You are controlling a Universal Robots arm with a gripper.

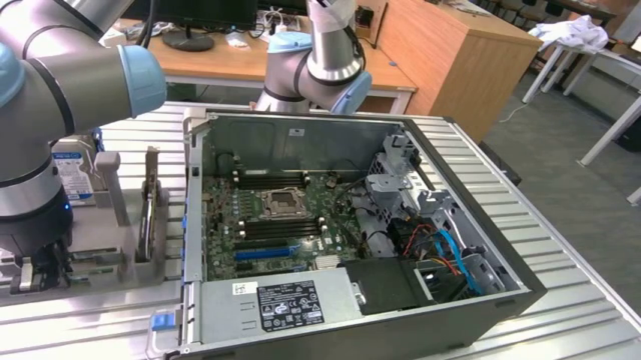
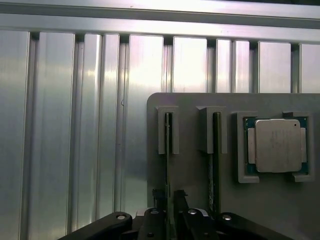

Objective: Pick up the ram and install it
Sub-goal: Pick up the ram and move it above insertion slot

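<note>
While the gripper is hovering over the holder, its fingers are straddling the ram, slightly apart. The stick's standing edge-up, long axis running straight btwn them.

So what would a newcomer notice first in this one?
The open computer case in the middle of the exterior view, its green motherboard laid bare. At that view's left, the big arm reaches down to a grey holder, where the gripper sits at a ram stick standing on edge, with a silver processor in a pocket alongside.
</note>
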